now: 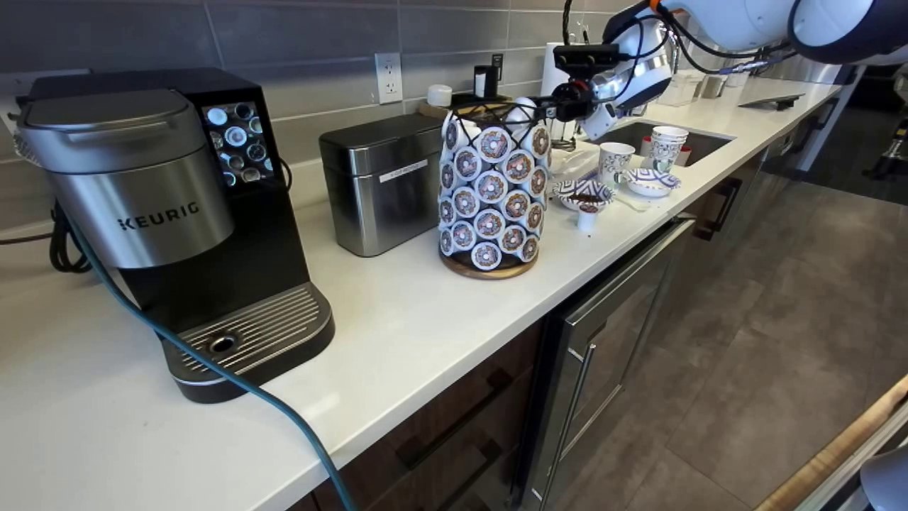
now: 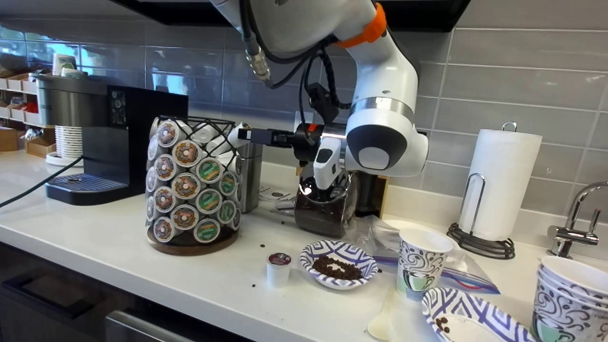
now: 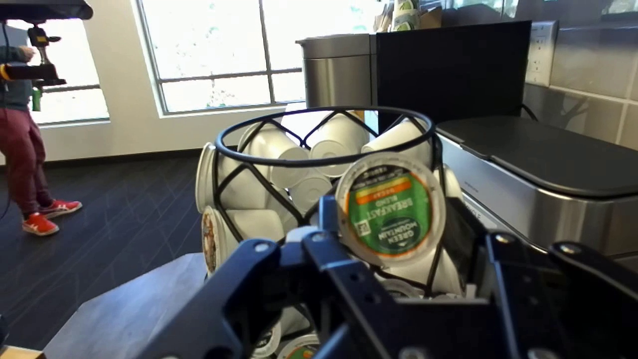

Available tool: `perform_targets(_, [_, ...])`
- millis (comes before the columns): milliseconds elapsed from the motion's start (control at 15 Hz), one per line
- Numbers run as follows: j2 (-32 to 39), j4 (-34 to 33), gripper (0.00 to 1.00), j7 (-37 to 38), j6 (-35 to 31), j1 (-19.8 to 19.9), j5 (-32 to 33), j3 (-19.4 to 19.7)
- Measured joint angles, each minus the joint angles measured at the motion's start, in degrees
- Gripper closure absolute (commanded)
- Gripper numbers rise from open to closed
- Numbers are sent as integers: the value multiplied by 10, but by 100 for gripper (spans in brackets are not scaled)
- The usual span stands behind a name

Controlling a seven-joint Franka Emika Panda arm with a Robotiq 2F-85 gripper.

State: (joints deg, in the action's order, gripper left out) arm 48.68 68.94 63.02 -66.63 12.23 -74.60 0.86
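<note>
Green-labelled pod [image 3: 391, 209] is sitting between the gripper's [image 2: 244, 135] two fingers [image 3: 327, 214], right at the top edge of the wire pod rack [image 3: 299, 163]. Jaws are standing about a pod's width apart, one each side of it, holding just that. Lid is facing the wrist view, print upside down. Side pinch is probably working because the lid is pointing outward and leaving its rim exposed. Can't tell whether the pod body is hanging free or partly resting in a wire cell; lid is hiding it.

Racked pods [image 2: 185, 186] are lying on their sides, lids out, bodies pointing inward. Guess: rims are catching on the wire, stopping them from dropping through, and labels are facing out for reading. Wooden base [image 2: 192, 249] is presumably steadying the load.

White pod [image 2: 278, 273] is standing lid up on the counter [image 2: 109, 228], near the patterned bowl [image 2: 311, 256]; flat bottom is likely keeping it upright. Metal box [image 1: 383, 199] is standing beside the rack, nearer the wall
</note>
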Motion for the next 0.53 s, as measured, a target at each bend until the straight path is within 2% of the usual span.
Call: perform_targets(533, [33, -16, 71, 57, 44, 0, -9, -11])
